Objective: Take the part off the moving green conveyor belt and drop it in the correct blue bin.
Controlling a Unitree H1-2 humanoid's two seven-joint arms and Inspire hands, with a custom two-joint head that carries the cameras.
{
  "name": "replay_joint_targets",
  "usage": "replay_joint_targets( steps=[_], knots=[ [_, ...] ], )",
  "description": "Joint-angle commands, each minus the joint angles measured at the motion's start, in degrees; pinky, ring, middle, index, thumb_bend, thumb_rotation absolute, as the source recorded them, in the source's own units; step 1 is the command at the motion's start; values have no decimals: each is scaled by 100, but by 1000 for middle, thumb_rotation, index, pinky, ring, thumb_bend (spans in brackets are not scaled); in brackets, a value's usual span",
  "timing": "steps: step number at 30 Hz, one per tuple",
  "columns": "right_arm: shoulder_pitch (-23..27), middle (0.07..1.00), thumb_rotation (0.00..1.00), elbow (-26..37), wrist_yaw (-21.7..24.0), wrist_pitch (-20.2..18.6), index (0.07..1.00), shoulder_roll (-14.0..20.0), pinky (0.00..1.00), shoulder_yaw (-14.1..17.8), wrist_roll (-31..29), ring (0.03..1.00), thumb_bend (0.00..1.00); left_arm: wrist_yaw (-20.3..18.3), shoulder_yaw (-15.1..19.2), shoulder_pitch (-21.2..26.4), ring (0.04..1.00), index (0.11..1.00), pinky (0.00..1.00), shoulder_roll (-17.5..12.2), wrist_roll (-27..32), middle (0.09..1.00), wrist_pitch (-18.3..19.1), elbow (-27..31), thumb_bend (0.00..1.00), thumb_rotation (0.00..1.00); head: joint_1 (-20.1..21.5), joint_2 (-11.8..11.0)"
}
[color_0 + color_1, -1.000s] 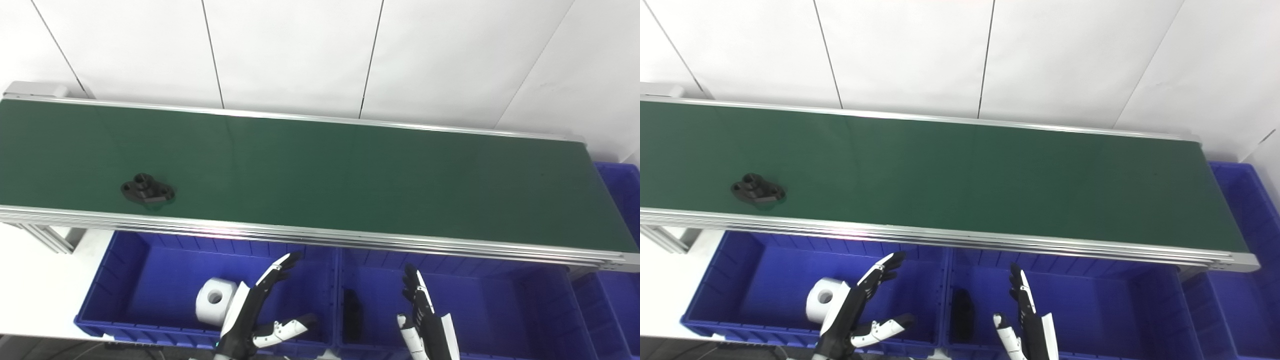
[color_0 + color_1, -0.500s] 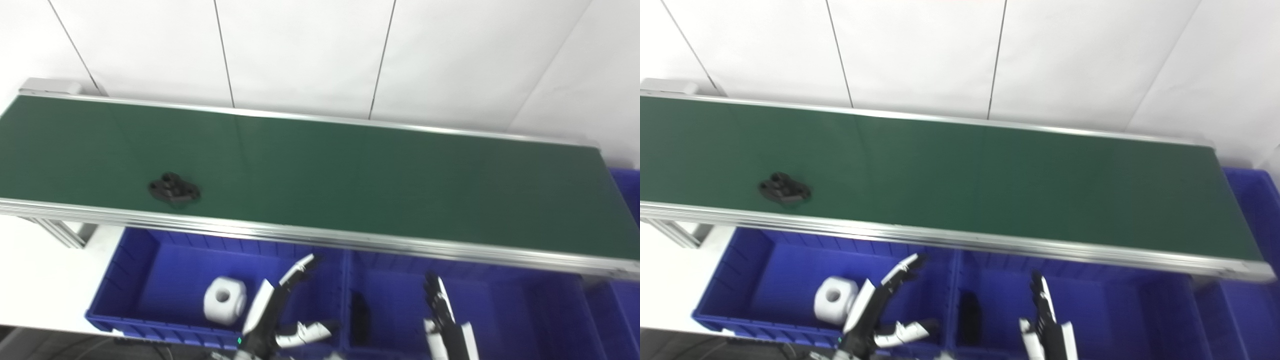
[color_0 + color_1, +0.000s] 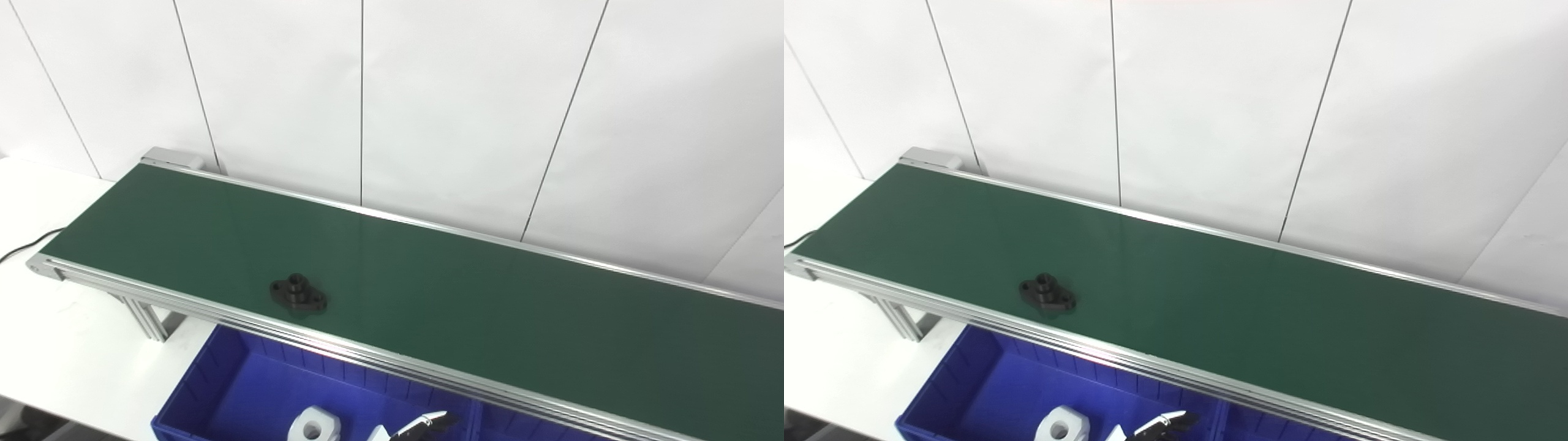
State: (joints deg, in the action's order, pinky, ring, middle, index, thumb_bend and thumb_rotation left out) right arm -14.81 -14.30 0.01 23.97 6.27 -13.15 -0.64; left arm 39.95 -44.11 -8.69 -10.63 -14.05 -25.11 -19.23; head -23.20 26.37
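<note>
Left hand: only fingertips of the left hand point(image 3: 422, 424) show at the bottom edge, above the blue bin point(image 3: 245, 392); they touch nothing in view, and whether it is open or closed cannot be told.
Right hand: out of both views.
Bin contents: white part point(image 3: 314, 424) with a round hole lies in the bin, just left of the fingertips, cut off by the picture's edge.
Bin position: just in front of and below the conveyor's near aluminium rail point(image 3: 343, 351), resting on the white surface point(image 3: 67, 355).
Divider: a blue wall to the right of the fingertips separates this bin from a second blue bin point(image 3: 1274, 429), barely visible.
Task part: black flanged part point(image 3: 298, 294), with a raised centre hub and a hole in each ear, lies flat on the green conveyor belt point(image 3: 490, 306), near its front edge, toward the belt's left end, well apart from the hand.
Cable: black cable point(image 3: 24, 245) on the surface beside the belt's left end.
Background: white panelled wall point(image 3: 429, 110) behind the belt.
</note>
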Motion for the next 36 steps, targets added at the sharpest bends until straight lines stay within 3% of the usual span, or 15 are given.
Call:
replay_joint_targets(
  steps=[1,14,22,25,30,36],
  knots=[
    [26,1000,1000,96,138,296,1000,-87,1000,90,12,1000,570,185,-40,134,804,809,726,6,-34,828,-182,31,784,507,15,4],
    [-50,1000,1000,534,108,296,1000,-105,1000,283,190,1000,622,190,-114,126,820,821,754,-65,30,842,-181,130,792,499,350,173],
    [76,961,1000,1396,-522,296,999,23,1000,263,577,975,605,262,-124,118,830,831,765,-164,8,852,-182,246,785,512,1159,479],
    [206,962,933,1687,-831,295,985,154,1000,228,931,967,627,215,-111,104,861,854,799,-218,1,880,-182,319,741,549,1314,546],
    [493,954,834,2042,-969,295,981,271,984,302,1273,957,660,111,-43,52,887,868,827,-279,77,902,-182,413,706,594,1745,766],
    [872,899,628,2324,-857,198,936,315,857,503,1467,876,678,-41,139,-89,904,888,846,-320,176,918,-182,554,671,636,2064,923]
  ],
)
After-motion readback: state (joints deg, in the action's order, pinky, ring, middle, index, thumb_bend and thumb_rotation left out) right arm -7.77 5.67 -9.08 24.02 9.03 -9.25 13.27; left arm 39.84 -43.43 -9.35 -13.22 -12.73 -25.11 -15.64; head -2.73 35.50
